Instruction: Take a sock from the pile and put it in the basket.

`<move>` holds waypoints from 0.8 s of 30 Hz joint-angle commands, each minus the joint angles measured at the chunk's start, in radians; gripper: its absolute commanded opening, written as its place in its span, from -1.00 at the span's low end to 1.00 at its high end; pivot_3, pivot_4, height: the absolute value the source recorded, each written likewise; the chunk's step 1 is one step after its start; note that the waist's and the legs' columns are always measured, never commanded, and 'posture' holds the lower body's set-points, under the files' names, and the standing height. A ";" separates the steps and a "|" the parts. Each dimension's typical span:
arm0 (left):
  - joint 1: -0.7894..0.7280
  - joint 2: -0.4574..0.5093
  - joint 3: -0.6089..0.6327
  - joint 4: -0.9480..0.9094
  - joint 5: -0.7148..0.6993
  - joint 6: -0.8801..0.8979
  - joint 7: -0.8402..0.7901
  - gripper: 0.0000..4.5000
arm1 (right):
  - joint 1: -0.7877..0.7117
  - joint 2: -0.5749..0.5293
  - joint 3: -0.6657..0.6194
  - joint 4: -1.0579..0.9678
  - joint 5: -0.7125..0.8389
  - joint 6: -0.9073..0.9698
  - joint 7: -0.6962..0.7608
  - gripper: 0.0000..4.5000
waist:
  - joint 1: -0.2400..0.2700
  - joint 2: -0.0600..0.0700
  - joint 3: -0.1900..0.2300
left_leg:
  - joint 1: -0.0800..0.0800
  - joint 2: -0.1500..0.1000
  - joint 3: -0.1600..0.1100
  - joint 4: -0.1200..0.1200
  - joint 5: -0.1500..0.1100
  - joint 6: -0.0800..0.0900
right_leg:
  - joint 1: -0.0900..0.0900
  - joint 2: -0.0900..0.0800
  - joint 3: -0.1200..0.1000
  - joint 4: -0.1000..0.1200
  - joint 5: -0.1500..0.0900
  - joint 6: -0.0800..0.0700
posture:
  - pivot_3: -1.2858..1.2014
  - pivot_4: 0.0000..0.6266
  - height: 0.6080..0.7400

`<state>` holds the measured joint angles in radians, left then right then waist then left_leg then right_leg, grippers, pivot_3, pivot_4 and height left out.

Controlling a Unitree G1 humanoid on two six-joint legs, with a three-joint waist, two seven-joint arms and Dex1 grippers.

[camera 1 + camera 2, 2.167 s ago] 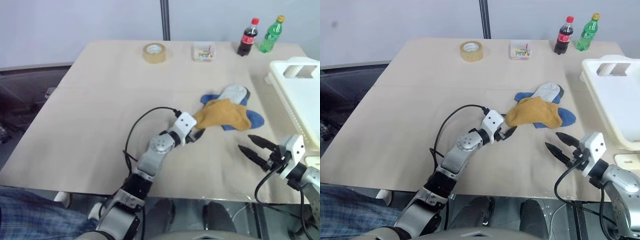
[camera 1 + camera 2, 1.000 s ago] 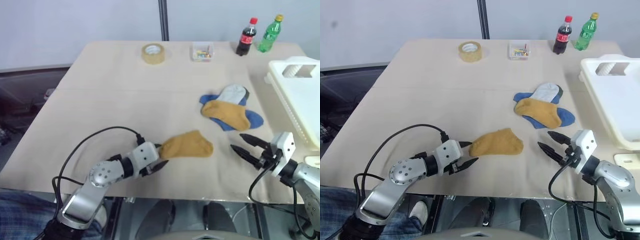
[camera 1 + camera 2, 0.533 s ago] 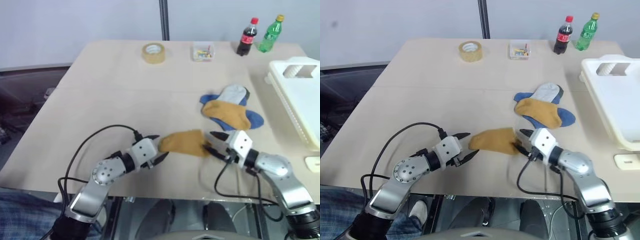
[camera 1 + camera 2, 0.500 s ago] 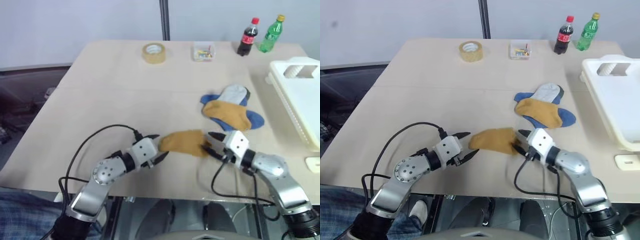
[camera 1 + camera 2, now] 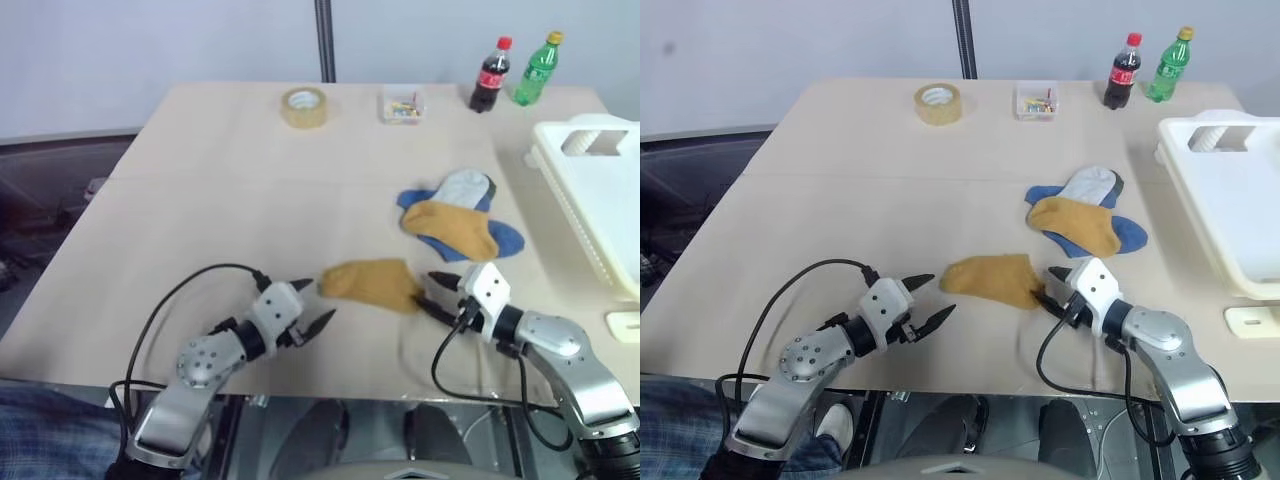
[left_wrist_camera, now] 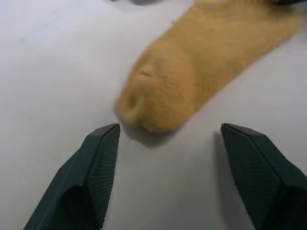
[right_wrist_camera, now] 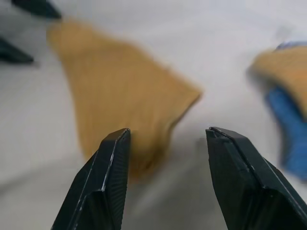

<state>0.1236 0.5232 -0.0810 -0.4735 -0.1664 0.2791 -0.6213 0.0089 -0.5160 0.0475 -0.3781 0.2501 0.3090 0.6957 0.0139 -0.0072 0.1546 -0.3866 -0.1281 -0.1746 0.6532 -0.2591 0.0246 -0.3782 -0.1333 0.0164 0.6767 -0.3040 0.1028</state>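
- Left claw (image 5: pixel 317 305) sits low over the near part of the tabletop (image 5: pixel 220 200), its two black fingers spread apart and gripping nothing; it points toward the rounded end of a lone mustard sock (image 5: pixel 370 283), with a small gap between fingertips and fabric.
- Right claw (image 5: pixel 440 292) comes in from the other side, its fingers also spread and empty, their tips right at the sock's near-right end; whether they touch the fabric cannot be told.
- Between the two claws, the lone mustard sock lies flat on the tabletop, apart from the pile (image 5: pixel 455 222). Its long axis runs roughly left to right across the table, slightly slanted, with the rounded end toward the left claw and the wider end toward the right claw.
- In the left wrist view the sock's rounded end (image 6: pixel 158 103) sits just ahead of the open fingers (image 6: pixel 98 165), the rest of the sock stretching away from them.
- The pile lies farther back and to the right: a mustard sock on top of a blue one, with a light grey, dark-toed sock behind.
- The basket (image 5: pixel 590 190) stands at the right edge of the tabletop, well apart from the lone sock.
- Along the far edge stand a tape roll (image 5: pixel 305 106), a small clear box (image 5: pixel 404 103), a cola bottle (image 5: pixel 489 75) and a green bottle (image 5: pixel 533 69).
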 commanded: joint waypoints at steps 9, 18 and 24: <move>-0.214 -0.026 0.031 -0.158 -0.271 0.283 0.039 0.60 | -0.234 0.006 -0.010 0.167 -0.103 -0.031 -0.089 0.17 | -0.007 0.000 0.000 | 0.001 0.001 0.001 -0.001 0.001 -0.001 | 0.000 0.001 0.001 0.001 0.000 0.000 | 0.03 -0.52 1.00; -0.214 -0.019 0.020 -0.165 -0.276 0.293 0.033 0.60 | -0.420 0.028 0.113 0.370 -0.273 -0.106 -0.120 0.17 | -0.026 0.000 0.001 | -0.001 0.001 0.002 -0.001 0.001 -0.001 | 0.000 0.001 0.002 -0.001 0.000 0.000 | 0.03 -0.52 1.00; -0.193 -0.001 0.033 -0.167 -0.270 0.285 0.032 0.62 | -0.462 0.046 0.153 0.436 -0.331 -0.169 -0.123 -0.08 | -0.026 0.000 0.001 | 0.000 0.001 0.002 -0.001 0.001 -0.001 | 0.000 0.001 0.002 -0.001 0.000 0.000 | 0.03 -0.52 1.00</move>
<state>-0.0725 0.5128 -0.0586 -0.6160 -0.4364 0.5813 -0.5869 -0.4328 -0.4705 0.2007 0.0678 -0.0747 0.1689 0.5796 -0.0126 -0.0075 0.1551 -0.3870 -0.1275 -0.1724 0.6524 -0.2585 0.0235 -0.3787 -0.1321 0.0187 0.6758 -0.3040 0.1025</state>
